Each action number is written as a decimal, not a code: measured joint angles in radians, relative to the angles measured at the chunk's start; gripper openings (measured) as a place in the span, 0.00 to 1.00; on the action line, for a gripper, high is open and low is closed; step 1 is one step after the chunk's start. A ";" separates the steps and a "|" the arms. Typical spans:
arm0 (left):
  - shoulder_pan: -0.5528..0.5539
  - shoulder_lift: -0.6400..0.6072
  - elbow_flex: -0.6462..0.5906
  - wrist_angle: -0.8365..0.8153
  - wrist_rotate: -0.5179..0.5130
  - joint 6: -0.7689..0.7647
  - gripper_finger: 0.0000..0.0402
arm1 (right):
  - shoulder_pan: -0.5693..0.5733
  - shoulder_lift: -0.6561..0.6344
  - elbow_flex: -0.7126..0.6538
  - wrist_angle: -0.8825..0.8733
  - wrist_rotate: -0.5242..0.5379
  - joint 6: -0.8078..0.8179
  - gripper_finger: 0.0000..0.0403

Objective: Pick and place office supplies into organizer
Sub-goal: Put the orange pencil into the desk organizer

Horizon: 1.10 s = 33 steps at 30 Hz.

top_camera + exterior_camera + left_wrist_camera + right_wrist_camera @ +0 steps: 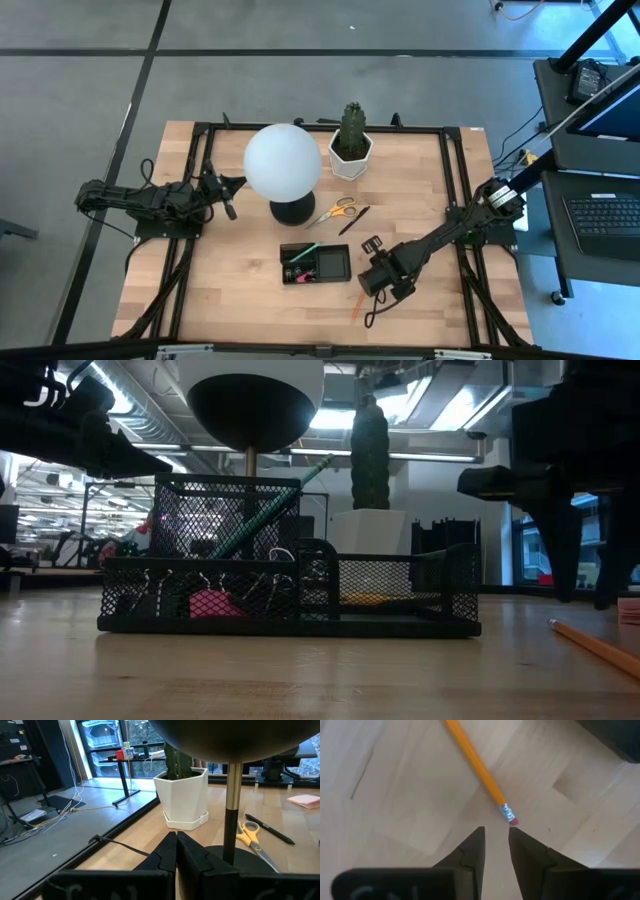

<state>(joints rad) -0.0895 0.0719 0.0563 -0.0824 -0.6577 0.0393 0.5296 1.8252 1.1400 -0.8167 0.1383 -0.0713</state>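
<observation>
The black mesh organizer (338,266) stands at the table's middle, near the front. A green pencil (272,510) leans in its tall compartment, and a pink item (210,603) lies in its low tray. An orange pencil (475,762) lies flat on the wood to the organizer's right. My right gripper (496,836) points down just above the table, open by a narrow gap, with its tips short of the pencil's eraser end (510,818) and nothing between them. Yellow-handled scissors (335,210) and a black pen (353,220) lie behind the organizer. My left gripper (176,845) is shut and level at the table's left.
A white globe lamp (283,162) on a black base stands behind the organizer, with a potted cactus (351,140) in a white pot to its right. A pink sticky-note pad (305,800) lies on the wood toward the right. Bare wood lies in front of the organizer.
</observation>
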 joint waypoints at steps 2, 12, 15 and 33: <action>0.000 0.000 0.000 0.000 0.000 -0.001 0.01 | -0.001 0.000 0.000 0.002 0.000 0.003 0.23; 0.000 0.000 0.000 0.000 0.000 -0.003 0.01 | -0.001 0.000 0.000 0.018 0.010 0.015 0.43; 0.000 0.000 0.000 0.000 0.000 -0.003 0.01 | -0.001 0.000 0.000 0.020 0.011 -0.015 0.46; 0.000 0.000 0.000 0.000 0.000 -0.008 0.01 | -0.002 0.005 0.000 0.050 0.063 -0.274 0.47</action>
<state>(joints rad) -0.0898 0.0719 0.0563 -0.0822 -0.6579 0.0311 0.5274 1.8305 1.1404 -0.7666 0.2012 -0.3458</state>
